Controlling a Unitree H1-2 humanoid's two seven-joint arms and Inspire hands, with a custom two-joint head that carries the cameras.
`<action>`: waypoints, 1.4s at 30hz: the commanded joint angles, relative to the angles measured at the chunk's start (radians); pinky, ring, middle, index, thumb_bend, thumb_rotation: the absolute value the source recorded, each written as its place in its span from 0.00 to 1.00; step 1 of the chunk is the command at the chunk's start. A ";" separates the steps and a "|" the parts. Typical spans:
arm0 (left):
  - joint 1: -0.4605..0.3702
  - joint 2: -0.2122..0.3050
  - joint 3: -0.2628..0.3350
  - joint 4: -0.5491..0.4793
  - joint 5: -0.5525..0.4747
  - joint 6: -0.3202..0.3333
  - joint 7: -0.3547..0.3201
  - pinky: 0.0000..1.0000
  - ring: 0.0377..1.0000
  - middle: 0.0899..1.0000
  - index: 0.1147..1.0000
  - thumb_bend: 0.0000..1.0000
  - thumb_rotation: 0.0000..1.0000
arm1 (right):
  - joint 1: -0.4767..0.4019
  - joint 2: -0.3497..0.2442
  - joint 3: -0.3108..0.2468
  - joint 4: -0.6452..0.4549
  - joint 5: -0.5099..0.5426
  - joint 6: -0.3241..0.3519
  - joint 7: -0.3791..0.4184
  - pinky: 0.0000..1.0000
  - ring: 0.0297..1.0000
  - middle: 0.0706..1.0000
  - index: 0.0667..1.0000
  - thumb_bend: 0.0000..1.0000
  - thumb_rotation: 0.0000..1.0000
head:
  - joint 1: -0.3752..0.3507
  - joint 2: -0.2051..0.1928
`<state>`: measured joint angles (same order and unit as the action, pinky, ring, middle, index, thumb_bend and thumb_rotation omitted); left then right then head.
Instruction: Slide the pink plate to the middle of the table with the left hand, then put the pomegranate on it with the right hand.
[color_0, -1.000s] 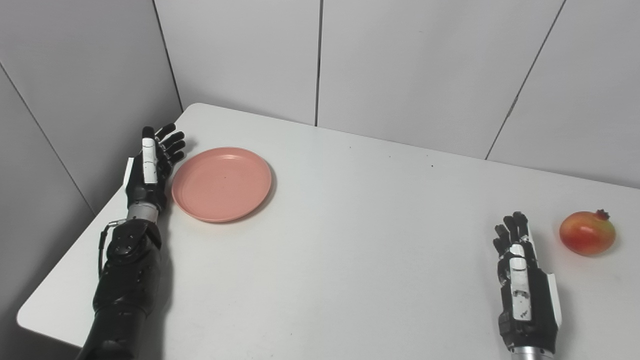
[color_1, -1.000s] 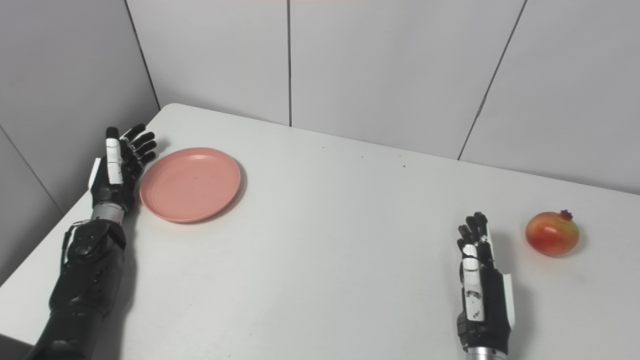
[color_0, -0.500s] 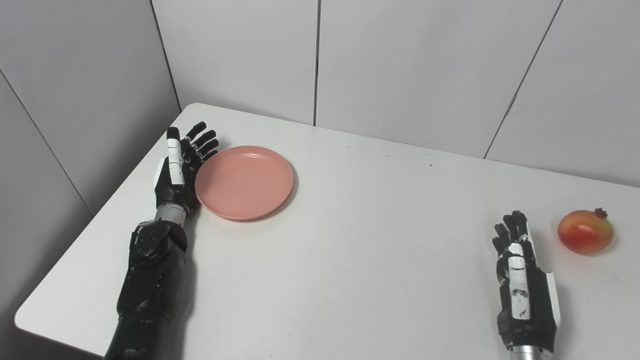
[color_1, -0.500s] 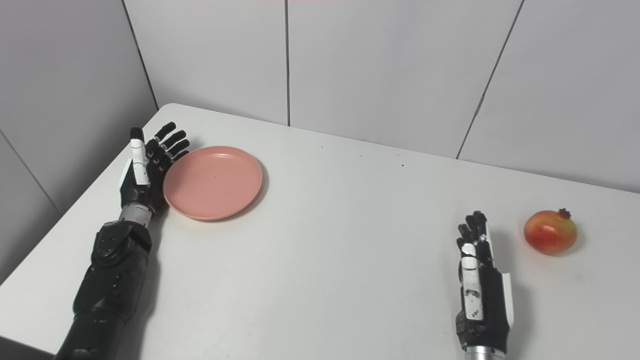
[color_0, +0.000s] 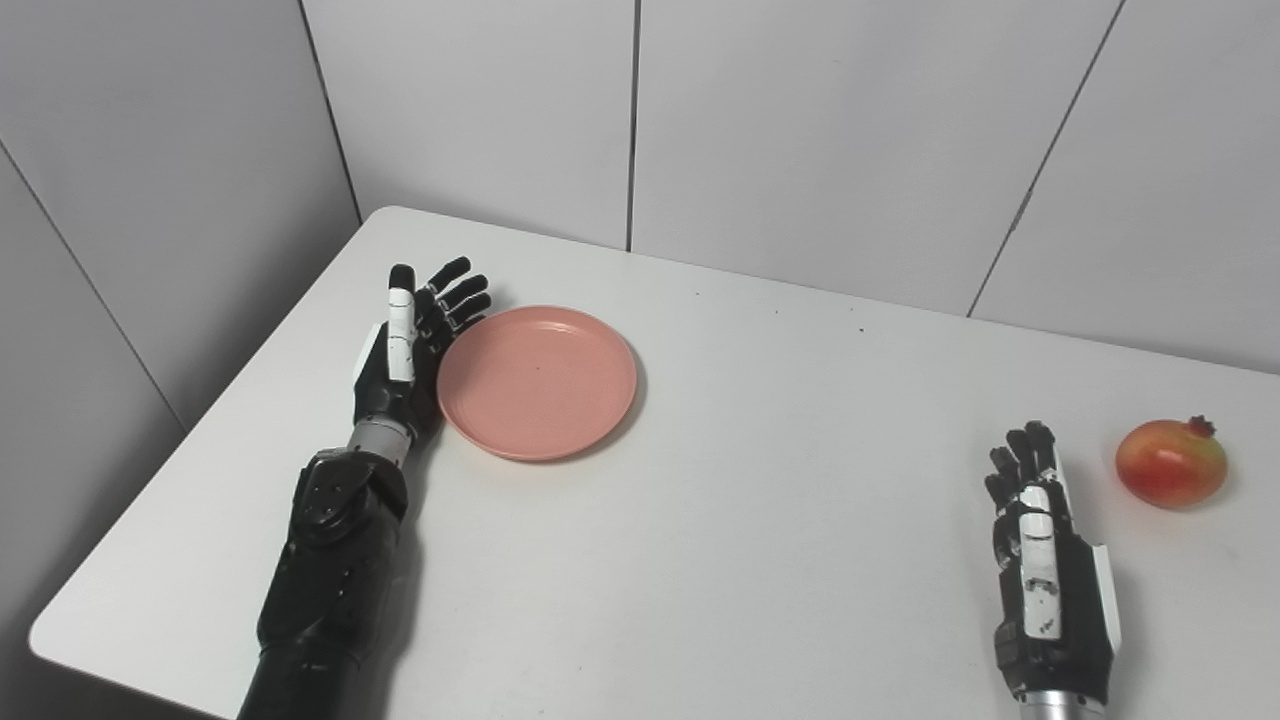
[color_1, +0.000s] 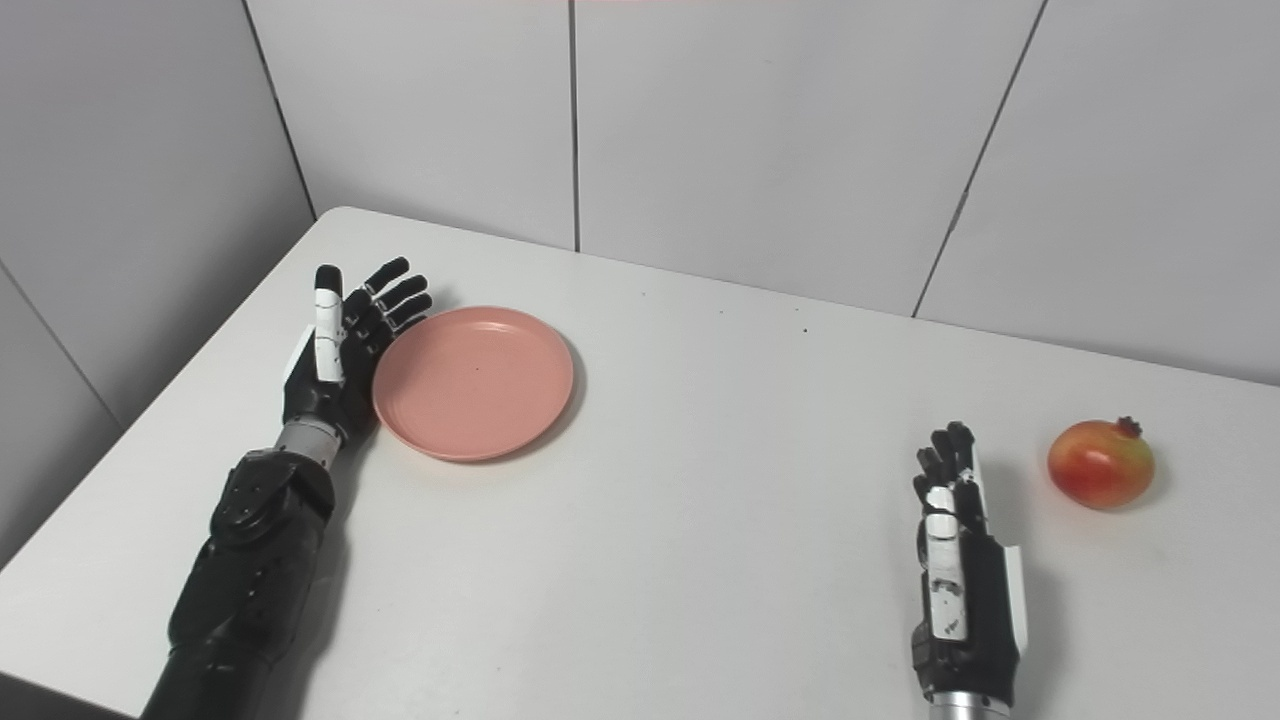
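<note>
While the left hand (color_0: 405, 355) stands on edge with its fingers (color_0: 455, 292) spread and holding nothing, its palm side presses against the left rim of the pink plate (color_0: 537, 382). That plate lies flat on the white bench (color_0: 760, 480), in the left half of the top and short of the middle, with the hand's fingertips reaching past the plate's far-left edge. From the wrist back, the black left forearm (color_0: 330, 570) runs down to the bottom edge of the view, lying low over the bench.

On the other side, the right hand (color_1: 958, 560) rests near the front of the bench on edge with its thumb side upward, empty, its fingers (color_1: 948, 462) drawn loosely together and bent a little rather than clenched. Beyond its fingertips and off to the right sits the pomegranate (color_1: 1100, 464), red with a yellowish patch, its small dark crown pointing up and to the right. Fruit and right hand are near each other but do not touch, and the fruit is well apart from the plate. Grey wall panels (color_1: 760, 130) close in the bench at the back and on the left.
</note>
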<state>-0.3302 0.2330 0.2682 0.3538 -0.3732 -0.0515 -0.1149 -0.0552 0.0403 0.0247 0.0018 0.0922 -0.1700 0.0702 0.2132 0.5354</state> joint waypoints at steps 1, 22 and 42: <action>-0.016 0.004 -0.022 -0.035 0.024 -0.001 -0.011 0.87 0.84 0.81 0.79 0.85 1.00 | 0.013 0.012 0.003 0.037 -0.002 -0.042 -0.003 1.00 0.97 0.97 0.98 0.51 0.88 | -0.001 0.001; 0.007 -0.107 -0.129 -0.195 0.157 0.090 0.057 1.00 0.90 0.86 0.85 0.82 1.00 | 0.012 0.020 0.003 0.031 -0.005 -0.031 -0.013 0.99 0.97 0.97 0.98 0.53 0.87 | -0.007 0.014; 0.048 -0.148 -0.257 -0.265 0.232 0.133 0.032 1.00 0.90 0.88 0.88 0.82 1.00 | 0.010 0.037 0.013 0.021 -0.027 -0.025 -0.033 0.98 0.96 0.96 0.98 0.51 0.87 | -0.075 0.039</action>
<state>-0.2629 0.0881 0.0175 0.1234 -0.1465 0.0813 -0.0670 -0.0598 0.0624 0.0304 0.0012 0.0601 -0.1700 0.0357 0.1367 0.5737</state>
